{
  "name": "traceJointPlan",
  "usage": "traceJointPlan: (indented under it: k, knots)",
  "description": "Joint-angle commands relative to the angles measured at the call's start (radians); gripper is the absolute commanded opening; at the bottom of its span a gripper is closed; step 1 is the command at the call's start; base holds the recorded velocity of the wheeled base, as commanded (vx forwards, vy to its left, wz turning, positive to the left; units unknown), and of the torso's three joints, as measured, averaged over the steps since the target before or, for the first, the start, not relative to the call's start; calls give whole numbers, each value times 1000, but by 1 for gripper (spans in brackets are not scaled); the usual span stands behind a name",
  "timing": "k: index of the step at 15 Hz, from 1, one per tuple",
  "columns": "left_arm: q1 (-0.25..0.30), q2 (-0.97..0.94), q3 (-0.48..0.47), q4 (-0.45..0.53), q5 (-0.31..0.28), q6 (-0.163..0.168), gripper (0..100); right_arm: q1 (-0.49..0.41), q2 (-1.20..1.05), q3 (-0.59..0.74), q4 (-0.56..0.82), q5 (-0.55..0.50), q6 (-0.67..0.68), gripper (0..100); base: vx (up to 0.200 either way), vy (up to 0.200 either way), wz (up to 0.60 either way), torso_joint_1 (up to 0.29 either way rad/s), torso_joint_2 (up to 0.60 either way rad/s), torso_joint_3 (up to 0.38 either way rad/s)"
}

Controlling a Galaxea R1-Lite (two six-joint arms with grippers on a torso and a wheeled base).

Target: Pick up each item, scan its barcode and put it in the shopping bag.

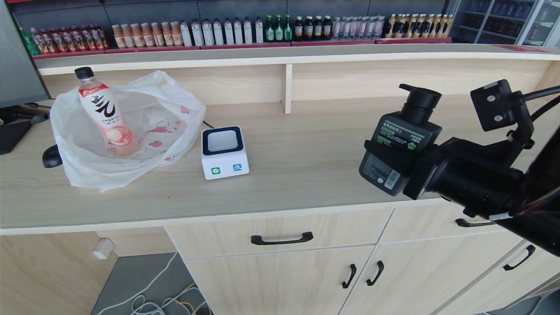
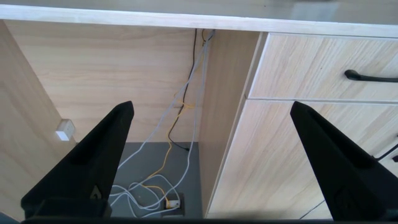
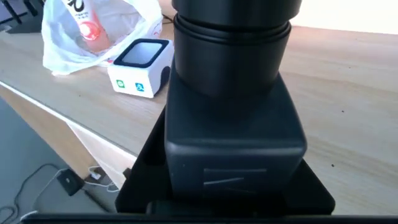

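Observation:
My right gripper (image 1: 391, 164) is shut on a black square bottle (image 1: 400, 144) with a black pump cap, held in the air above the counter's front right part; the bottle (image 3: 233, 118) stands between its fingers in the right wrist view. A white scanner box (image 1: 224, 152) with a dark-rimmed window sits on the counter, left of the bottle. Beside it lies the open white shopping bag (image 1: 87, 164) with a pink drink bottle (image 1: 105, 116) leaning inside. The scanner (image 3: 142, 67) and bag (image 3: 62, 46) lie to the left of the held bottle. My left gripper (image 2: 208, 165) is held open in front of the counter, higher than its top.
The wooden counter (image 1: 306, 148) has a raised back ledge and a divider (image 1: 288, 87). Drawers and cupboard doors (image 1: 280, 258) run below its front edge. A black monitor base and mouse (image 1: 51, 156) sit at the far left. Shelves of bottles (image 1: 245, 30) line the back wall.

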Motion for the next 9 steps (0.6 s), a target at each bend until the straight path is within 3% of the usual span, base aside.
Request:
traceJointPlan:
  k: [1,5,8,9]
  knots:
    - [1,0,0,0,0,0,100,69,50,7,-40,44,78,0,0,0,0,0,0,0]
    - [-1,0,0,0,0,0,100,179,179,2,-269,81,282,0,0,0,0,0,0,0]
    - [1,0,0,0,0,0,100,239,363,17,-620,119,332,0,0,0,0,0,0,0]
    - [-1,0,0,0,0,0,100,254,409,7,-654,121,348,0,0,0,0,0,0,0]
